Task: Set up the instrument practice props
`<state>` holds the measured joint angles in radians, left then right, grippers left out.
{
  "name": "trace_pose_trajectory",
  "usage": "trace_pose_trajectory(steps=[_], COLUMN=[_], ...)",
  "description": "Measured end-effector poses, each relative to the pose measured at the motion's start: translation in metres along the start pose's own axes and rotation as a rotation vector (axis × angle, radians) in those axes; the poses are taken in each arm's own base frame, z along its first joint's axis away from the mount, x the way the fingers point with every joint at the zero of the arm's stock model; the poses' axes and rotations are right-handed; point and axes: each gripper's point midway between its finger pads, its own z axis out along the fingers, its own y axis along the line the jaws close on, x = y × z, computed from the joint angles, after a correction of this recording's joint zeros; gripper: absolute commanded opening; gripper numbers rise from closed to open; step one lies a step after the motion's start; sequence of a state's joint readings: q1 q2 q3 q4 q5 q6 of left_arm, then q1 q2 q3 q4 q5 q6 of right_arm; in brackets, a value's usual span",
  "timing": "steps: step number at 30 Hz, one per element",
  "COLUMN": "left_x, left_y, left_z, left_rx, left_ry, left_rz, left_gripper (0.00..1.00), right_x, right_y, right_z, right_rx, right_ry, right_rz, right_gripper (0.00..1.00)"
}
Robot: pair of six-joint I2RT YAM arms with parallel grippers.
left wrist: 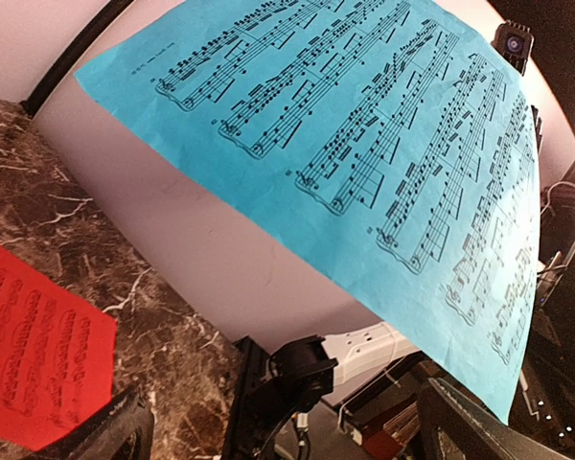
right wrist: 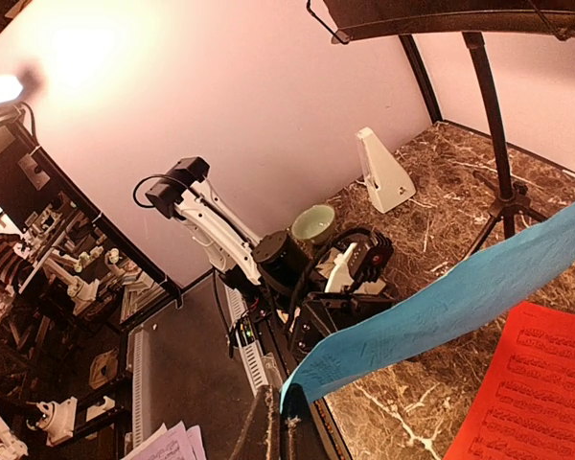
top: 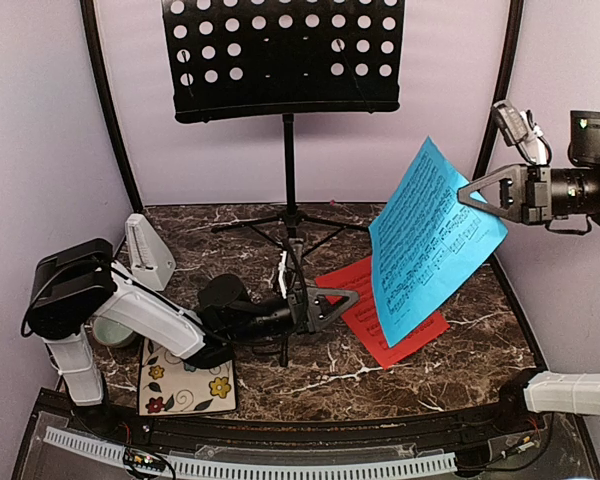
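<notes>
The music stand (top: 280, 60) is standing at twelve o'clock at the back of the marbled brown table (top: 460, 350). Its black metal desk, punched with round holes, is running off the top of the overhead view. Its thin tripod legs are spreading below it, and the nearest one is getting lost behind the left gripper (top: 330, 303).

At two o'clock the blue sheet (top: 430, 240) is hanging tilted in the air, printed staves facing away from the stand. The right gripper (top: 475, 192) is pinching its upper right edge with the jaws pressed together on the paper. Its lower corner is covering part of the red sheet (top: 365, 325), which is lying flat on the table just past centre toward four o'clock.

The left gripper is hovering well above the table at centre, near the red sheet's left corner, jaws spread wide with nothing between them.

At seven o'clock a square floral tile (top: 185, 380) is lying flat, with the left arm (top: 140, 310) crossing over its far edge. The whitish pyramid metronome (top: 148, 250) is standing upright at ten o'clock. A pale green bowl (top: 110, 332) is peeking out from behind that arm at nine o'clock, mostly hidden.
</notes>
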<state>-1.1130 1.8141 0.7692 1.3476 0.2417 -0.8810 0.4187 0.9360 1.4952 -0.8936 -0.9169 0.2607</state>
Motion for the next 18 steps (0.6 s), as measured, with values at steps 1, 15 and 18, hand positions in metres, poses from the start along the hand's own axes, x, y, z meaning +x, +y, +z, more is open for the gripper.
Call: trace_pose_trajectory(steps=[1, 15, 18], left_x=[-0.001, -0.044, -0.048], left_y=[-0.001, -0.046, -0.050], left_z=[0.004, 0.037, 0.044], left_rx=[0.016, 0.253, 0.279], left_ry=[-0.010, -0.153, -0.160], left_rz=[-0.016, -0.088, -0.102], left_gripper=[0.99, 0.99, 0.94], right_x=[-0.002, 0.002, 0.004], right_y=[0.001, 0.017, 0.019], right_z=[0.001, 0.006, 0.005], right_rx=[-0.009, -0.104, -0.111], right_ry=[-0.001, -0.009, -0.016], right_rz=[-0.002, -0.015, -0.013], right_gripper=[0.00, 0.00, 0.00])
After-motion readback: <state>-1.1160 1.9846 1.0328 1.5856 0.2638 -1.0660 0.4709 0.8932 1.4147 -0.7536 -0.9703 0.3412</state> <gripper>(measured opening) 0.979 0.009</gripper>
